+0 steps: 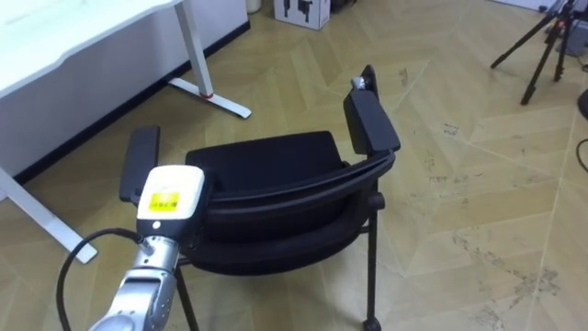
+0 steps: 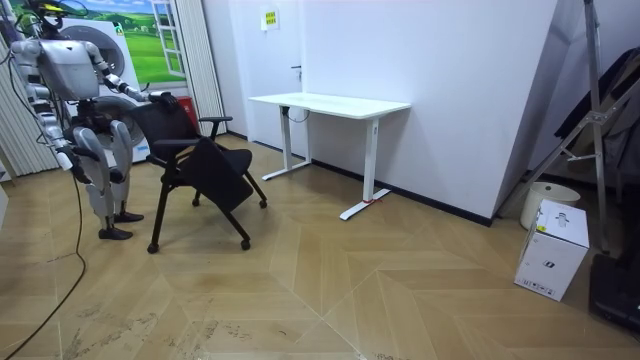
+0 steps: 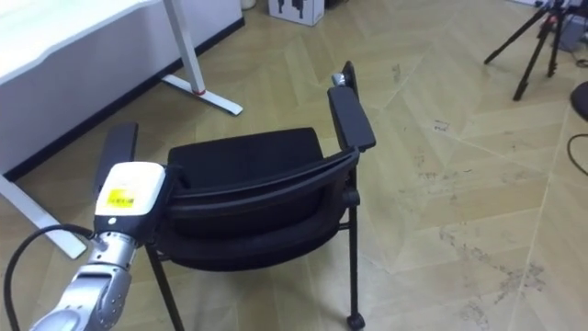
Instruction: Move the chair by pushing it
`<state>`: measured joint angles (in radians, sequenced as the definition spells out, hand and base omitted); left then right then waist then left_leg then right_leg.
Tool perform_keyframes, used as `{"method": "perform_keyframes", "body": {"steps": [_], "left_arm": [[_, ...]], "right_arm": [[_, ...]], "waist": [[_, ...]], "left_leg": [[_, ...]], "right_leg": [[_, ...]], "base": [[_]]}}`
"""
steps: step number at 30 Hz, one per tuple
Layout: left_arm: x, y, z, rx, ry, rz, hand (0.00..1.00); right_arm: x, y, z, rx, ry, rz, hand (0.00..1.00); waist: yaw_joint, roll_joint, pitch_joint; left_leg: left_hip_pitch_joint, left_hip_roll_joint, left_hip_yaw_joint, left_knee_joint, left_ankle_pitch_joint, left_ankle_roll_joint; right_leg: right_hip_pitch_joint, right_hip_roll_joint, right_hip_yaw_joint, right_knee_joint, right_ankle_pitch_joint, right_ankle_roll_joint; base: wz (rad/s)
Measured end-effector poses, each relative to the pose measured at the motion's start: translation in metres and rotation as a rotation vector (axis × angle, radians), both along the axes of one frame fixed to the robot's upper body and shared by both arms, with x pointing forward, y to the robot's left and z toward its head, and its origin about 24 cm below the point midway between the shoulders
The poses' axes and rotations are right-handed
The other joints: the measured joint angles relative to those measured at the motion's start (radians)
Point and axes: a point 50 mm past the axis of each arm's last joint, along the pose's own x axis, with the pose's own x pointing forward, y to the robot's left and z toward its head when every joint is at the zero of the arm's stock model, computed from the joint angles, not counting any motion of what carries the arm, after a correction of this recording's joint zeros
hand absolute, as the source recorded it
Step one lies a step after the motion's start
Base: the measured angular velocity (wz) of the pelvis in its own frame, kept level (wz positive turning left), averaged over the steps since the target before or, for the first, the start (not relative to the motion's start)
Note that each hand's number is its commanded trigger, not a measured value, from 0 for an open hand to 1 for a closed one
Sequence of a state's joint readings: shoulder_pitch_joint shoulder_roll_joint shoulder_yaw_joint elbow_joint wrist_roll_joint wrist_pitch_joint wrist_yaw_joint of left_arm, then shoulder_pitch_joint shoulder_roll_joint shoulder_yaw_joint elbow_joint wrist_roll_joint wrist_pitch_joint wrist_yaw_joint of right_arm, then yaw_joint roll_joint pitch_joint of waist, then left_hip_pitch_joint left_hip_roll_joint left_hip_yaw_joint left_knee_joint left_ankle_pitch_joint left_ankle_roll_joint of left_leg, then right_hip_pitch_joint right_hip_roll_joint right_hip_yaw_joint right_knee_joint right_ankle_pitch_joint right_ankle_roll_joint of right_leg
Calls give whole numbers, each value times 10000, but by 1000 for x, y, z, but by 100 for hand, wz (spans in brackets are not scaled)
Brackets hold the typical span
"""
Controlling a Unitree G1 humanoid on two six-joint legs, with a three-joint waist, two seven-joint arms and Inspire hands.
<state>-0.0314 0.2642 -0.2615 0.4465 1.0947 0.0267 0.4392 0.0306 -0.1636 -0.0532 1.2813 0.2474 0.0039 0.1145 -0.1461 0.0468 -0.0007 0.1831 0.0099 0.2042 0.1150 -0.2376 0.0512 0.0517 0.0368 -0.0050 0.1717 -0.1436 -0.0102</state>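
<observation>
A black chair (image 1: 266, 156) with padded armrests and small wheels stands on the wooden floor right in front of me, its backrest toward me. My left hand (image 1: 170, 195) rests against the top left of the backrest (image 1: 294, 188), back of the hand up, its fingers hidden behind the rim. The room view has me standing behind the chair (image 2: 215, 170), left arm stretched to the backrest and left hand (image 2: 150, 97) on it. My right hand (image 2: 68, 158) hangs at my side, too small to read.
A white desk (image 1: 73, 37) on white legs stands ahead on my left, its foot (image 1: 220, 99) close to the chair. A white box (image 1: 303, 9) sits further ahead by the wall. A black tripod (image 1: 542, 46) stands far right.
</observation>
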Motion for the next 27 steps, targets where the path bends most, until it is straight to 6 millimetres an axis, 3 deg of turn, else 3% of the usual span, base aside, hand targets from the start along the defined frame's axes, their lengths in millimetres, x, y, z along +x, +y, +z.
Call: {"method": "perform_keyframes", "body": {"steps": [13, 16, 21, 27], "left_arm": [[-4, 2, 3, 62, -113, 46, 100], [-5, 6, 3, 136, -101, 92, 100], [-5, 8, 2, 209, -84, 117, 100], [-4, 12, 5, 236, -192, 220, 100]], "right_arm": [[1, -3, 1, -401, 26, -172, 0], [7, -6, 3, -1262, 47, 755, 0], [34, -18, 15, -3521, -576, 2523, 0], [87, -30, 49, -6824, -2512, 4220, 0]], "waist": [[-35, -54, -17], [-109, -82, -8], [-110, -128, 2], [-68, -195, -5]], "left_leg": [[6, -8, 44, 132, 1, -1], [8, -12, 61, 170, 1, -1], [16, -17, 132, 189, 2, 0], [-108, -18, 266, 196, 2, 0]], "right_leg": [[16, -26, 41, 6, 0, -1], [14, -37, -9, 14, 0, -1], [-21, -41, 38, 160, -15, -7], [-331, -41, 50, 360, -74, -29]], "base": [[-1], [-2], [-3], [-4]]}}
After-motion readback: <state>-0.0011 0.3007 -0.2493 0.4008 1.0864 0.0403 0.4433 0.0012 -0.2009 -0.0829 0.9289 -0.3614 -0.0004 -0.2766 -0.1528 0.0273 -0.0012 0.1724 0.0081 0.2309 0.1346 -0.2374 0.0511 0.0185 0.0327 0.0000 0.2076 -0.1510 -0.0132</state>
